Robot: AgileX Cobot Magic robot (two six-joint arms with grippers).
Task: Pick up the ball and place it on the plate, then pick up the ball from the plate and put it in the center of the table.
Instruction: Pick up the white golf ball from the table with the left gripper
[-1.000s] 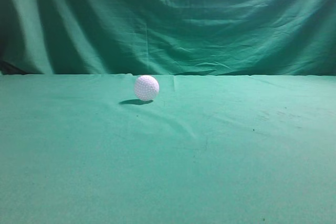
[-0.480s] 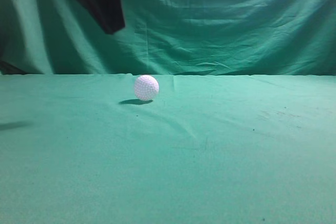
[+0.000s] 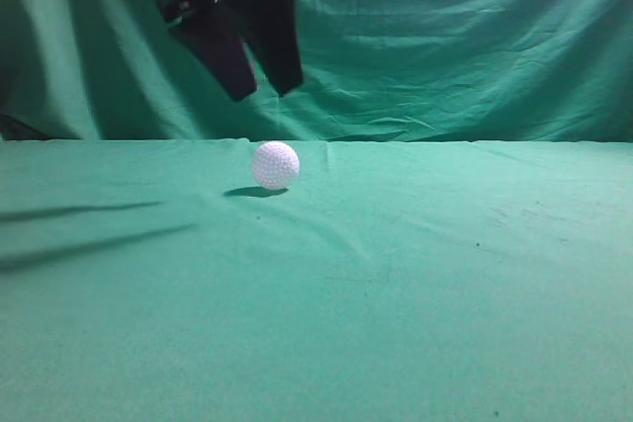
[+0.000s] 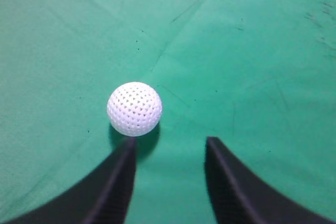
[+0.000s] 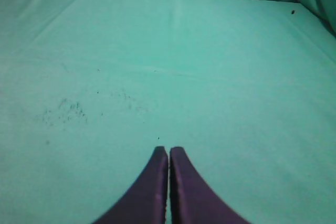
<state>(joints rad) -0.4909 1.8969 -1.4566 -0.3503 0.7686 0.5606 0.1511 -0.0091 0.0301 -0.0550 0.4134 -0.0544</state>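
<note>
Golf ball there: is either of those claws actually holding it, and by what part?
Nothing is held. The golf ball sits free on the table; the open left gripper hangs above it, the right gripper is shut on nothing.

Staged lab setup: green-clothed table, draped green backdrop.

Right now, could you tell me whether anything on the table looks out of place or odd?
No plate shows in any view. Only the ball sits on the wrinkled green table, undamaged, with the open left gripper above it. The right gripper is shut, holding nothing.
</note>
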